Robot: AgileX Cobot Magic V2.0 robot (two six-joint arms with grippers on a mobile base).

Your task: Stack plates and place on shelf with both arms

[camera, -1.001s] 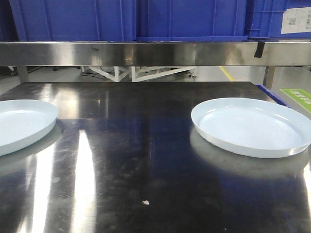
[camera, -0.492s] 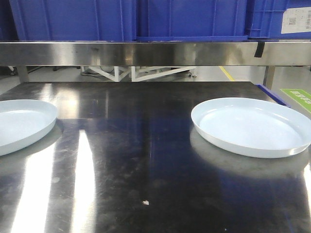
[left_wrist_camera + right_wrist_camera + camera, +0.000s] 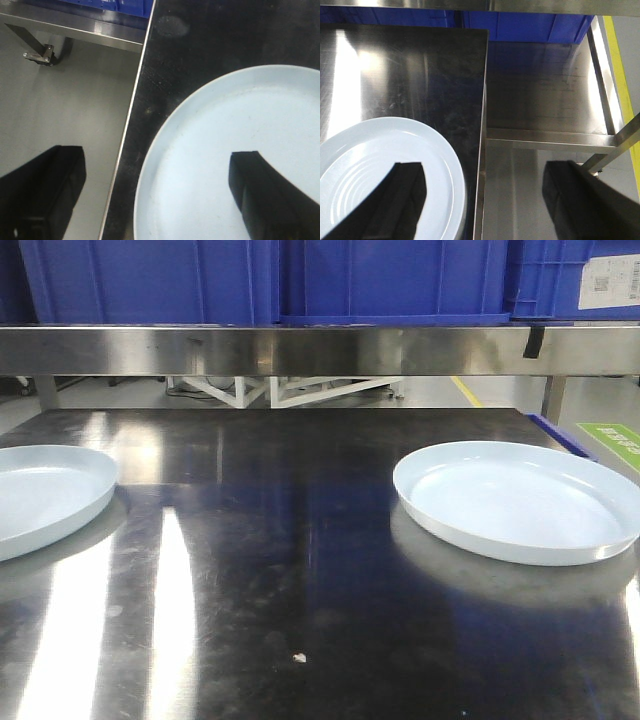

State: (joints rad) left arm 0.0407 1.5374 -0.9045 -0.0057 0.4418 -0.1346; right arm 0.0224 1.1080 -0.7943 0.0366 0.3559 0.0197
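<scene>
Two pale blue-white plates lie apart on the dark steel table (image 3: 300, 540): one plate (image 3: 40, 495) at the left edge of the front view, the other plate (image 3: 515, 500) at the right. Neither arm shows in the front view. In the left wrist view my left gripper (image 3: 157, 192) is open above the left plate (image 3: 215, 140), straddling its rim. One finger (image 3: 265, 195) is over the plate, the other past the table edge. My right gripper (image 3: 485, 200) is open too, straddling the right plate (image 3: 360, 155) at its rim. Both plates are empty.
A steel shelf (image 3: 320, 348) runs across the back above the table, with blue crates (image 3: 390, 280) on it. The table's left edge (image 3: 130, 115) drops to grey floor. Past its right edge (image 3: 484, 100) lies a lower steel surface (image 3: 545, 90).
</scene>
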